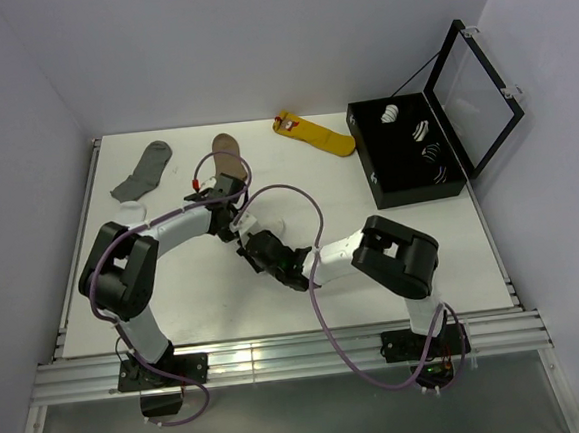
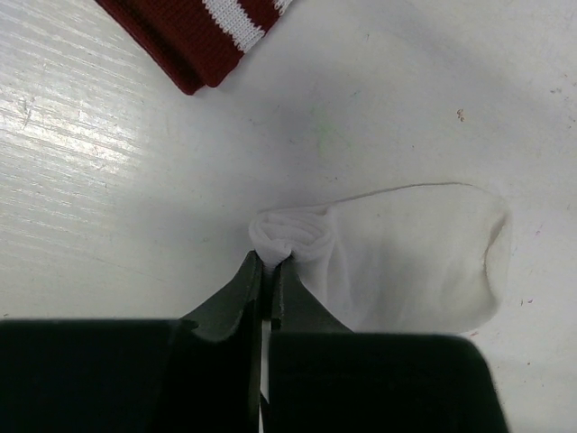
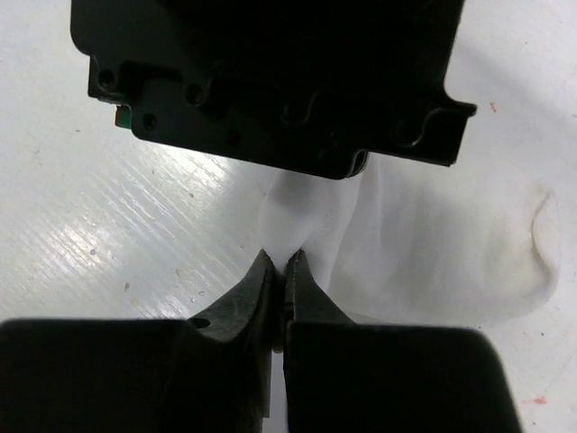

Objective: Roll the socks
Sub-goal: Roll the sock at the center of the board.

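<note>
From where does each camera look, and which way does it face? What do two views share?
Top external: above and behind the arms, facing down on the table; both arms show.
Left wrist: on the left arm, facing down past the left gripper at the white sock.
Right wrist: facing past the right gripper toward the left gripper's body.
Shared: both wrist views show the white sock.

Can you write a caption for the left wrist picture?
Left claw pinching the rolled end of a white sock, striped cuff nearby.
</note>
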